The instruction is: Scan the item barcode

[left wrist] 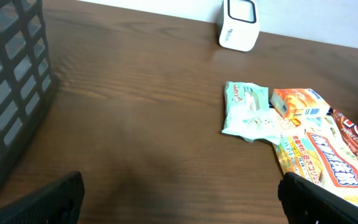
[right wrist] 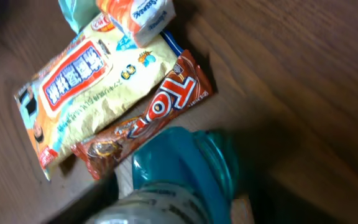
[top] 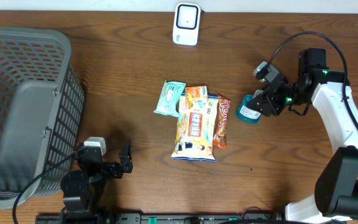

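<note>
1. Step in hand: letting go of the thing to scan. The right gripper (top: 261, 107) is right at the teal item (top: 248, 114). In the right wrist view the teal item (right wrist: 179, 171) fills the space straight ahead of the fingers, pale end nearest the camera.
2. Right fingers: they're opening, no longer clamped on the item. The item looks to be on the table, not lifted.
3. Left gripper (top: 126, 163): fingers (left wrist: 48, 196) wide apart with nothing between them and bare table ahead. It looks parked.
4. Next move: finish opening and back away, leaving the item on the table. The scanner (top: 186, 23) is well beyond the right fingertips and past the snack pile. No barcode shows in any view.
5. Watch the brown bar (right wrist: 148, 118). It lies just past the teal item from the fingers, so a sloppy retreat could drag it.
6. Containers: the grey basket (top: 67, 93) sits off to the side of the left fingers, and nothing is visible in it. The yellow bag (top: 195, 130) and mint packet (top: 169, 98) lie loose on the table.
</note>
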